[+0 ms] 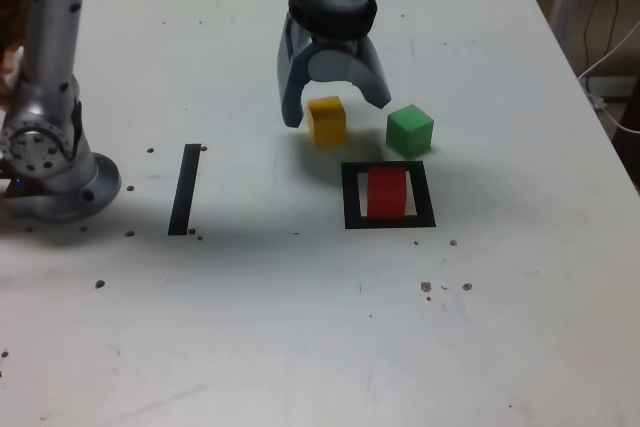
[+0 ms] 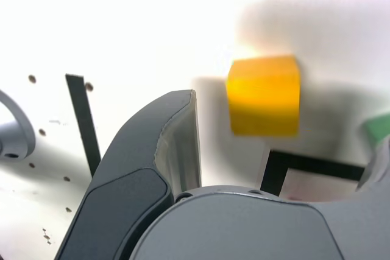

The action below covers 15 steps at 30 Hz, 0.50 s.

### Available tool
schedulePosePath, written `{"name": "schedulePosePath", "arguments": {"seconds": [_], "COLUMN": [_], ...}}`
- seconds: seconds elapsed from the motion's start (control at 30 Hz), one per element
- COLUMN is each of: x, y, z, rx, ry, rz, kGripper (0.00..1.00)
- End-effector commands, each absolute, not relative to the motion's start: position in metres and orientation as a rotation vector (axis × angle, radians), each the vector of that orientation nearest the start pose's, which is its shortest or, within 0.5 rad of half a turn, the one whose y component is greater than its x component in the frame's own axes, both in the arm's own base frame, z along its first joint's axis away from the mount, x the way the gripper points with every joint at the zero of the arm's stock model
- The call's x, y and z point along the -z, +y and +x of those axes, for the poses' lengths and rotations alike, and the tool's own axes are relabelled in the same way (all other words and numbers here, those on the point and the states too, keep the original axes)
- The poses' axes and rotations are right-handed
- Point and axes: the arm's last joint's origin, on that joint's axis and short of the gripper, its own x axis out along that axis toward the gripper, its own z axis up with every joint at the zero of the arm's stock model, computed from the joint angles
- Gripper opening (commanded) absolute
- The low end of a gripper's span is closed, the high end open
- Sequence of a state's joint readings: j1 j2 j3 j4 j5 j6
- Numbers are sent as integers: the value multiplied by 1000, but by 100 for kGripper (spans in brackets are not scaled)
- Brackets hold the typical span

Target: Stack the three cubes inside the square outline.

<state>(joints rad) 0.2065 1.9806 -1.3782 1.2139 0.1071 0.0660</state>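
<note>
The jaws (image 1: 335, 107) stand wide apart and empty, poised over the yellow cube (image 1: 327, 119), which lies between them, nearer the finger on the exterior view's left. No contact with the cube is visible.

Step in hand, as judged: acquisition of the second cube. The red cube (image 1: 387, 194) already sits inside the square outline (image 1: 350, 197), which lies on the desk (image 1: 300, 327) just below the jaws in the exterior view. The green cube (image 1: 410, 130) rests just outside the finger on the exterior view's right, close to the yellow one.

Next move, as judged: centre the jaws on the yellow cube, descend, and close without nudging the green cube.

Count: three cubes, one of each colour; one square outline; one straight black strip (image 1: 185, 189), well apart from the jaws.
</note>
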Motion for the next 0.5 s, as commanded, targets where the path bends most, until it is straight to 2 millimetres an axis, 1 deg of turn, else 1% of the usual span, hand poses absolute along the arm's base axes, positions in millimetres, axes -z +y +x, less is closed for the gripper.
{"name": "schedulePosePath", "arguments": {"seconds": [0.0, 0.13, 0.27, 0.3, 0.47], "x": [-222, -209, -205, -204, -202], "y": [77, 85, 89, 89, 90], "z": [316, 318, 317, 317, 318], "rx": [-154, -142, -136, -134, -132], "ry": [1844, 1865, 1872, 1873, 1878], "rz": [-60, -84, -100, -102, -101], "kGripper": [98, 94, 85, 81, 53]}}
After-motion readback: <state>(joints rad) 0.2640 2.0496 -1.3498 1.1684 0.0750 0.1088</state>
